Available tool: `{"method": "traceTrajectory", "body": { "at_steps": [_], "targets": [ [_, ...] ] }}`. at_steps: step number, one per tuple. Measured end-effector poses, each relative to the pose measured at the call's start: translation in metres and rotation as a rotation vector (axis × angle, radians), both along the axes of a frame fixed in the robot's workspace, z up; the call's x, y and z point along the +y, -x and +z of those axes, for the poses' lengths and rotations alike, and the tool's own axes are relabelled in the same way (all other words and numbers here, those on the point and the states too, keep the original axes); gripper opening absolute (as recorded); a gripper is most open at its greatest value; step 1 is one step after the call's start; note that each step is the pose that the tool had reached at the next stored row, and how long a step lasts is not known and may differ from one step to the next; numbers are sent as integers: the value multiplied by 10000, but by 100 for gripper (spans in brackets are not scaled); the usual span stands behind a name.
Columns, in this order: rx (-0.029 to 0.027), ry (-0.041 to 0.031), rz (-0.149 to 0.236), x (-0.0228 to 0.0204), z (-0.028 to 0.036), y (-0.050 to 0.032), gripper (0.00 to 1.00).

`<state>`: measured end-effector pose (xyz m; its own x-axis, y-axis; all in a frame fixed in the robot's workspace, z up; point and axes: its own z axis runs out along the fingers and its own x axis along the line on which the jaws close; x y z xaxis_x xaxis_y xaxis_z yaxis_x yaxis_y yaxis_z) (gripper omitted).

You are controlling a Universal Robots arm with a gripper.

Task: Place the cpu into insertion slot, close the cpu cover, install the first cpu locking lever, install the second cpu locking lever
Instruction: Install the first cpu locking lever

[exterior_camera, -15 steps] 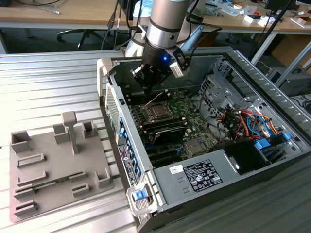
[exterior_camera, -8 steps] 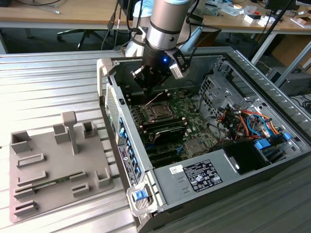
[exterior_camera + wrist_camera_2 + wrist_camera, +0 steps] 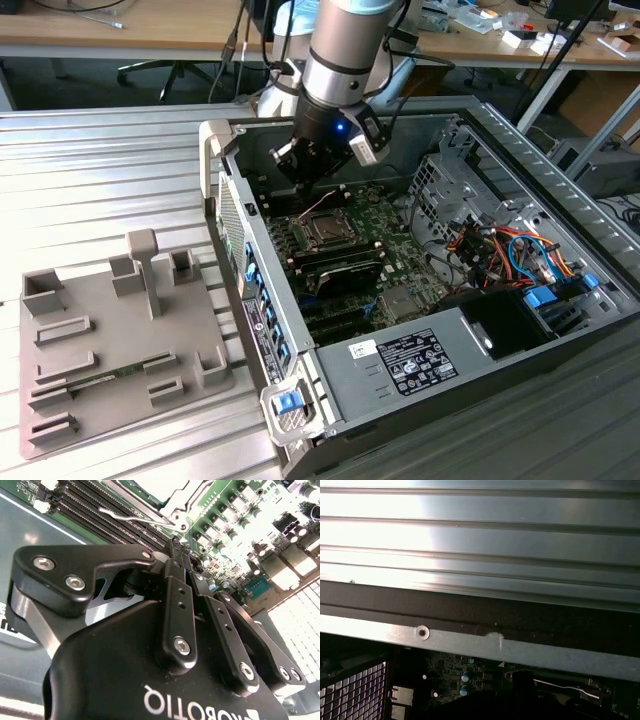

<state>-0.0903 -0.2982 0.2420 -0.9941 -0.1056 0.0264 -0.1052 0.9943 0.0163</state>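
In the exterior view my gripper point(image 3: 308, 178) hangs inside the open computer case, just above and behind the insertion slot point(image 3: 325, 232) on the green board. The cpu point(image 3: 326, 231) lies in the slot, its grey face up. The silvery cpu cover point(image 3: 312, 243) appears to lie flat around it. A thin wire locking lever point(image 3: 319, 206) sticks up from the slot's far side. In the second wrist view the fingers point(image 3: 176, 587) are pressed together with nothing between them, and the cover point(image 3: 186, 506) and a lever point(image 3: 127, 515) lie beyond the tips.
Black memory slots point(image 3: 345, 268) run beside the slot. A drive cage point(image 3: 440, 180) and coloured cables point(image 3: 500, 250) fill the case's side on the exterior view's right. A grey fixture tray point(image 3: 110, 340) sits outside on the ribbed metal table point(image 3: 480, 540). The case rim point(image 3: 495, 647) is close by.
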Motion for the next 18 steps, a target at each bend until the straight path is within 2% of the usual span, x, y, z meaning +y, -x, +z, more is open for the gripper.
{"method": "traceTrajectory", "body": {
  "at_steps": [6,18],
  "targets": [
    [51,-1,1,0,-66,-71,11],
    [128,1,3,0,-176,-147,11]
  ]
}}
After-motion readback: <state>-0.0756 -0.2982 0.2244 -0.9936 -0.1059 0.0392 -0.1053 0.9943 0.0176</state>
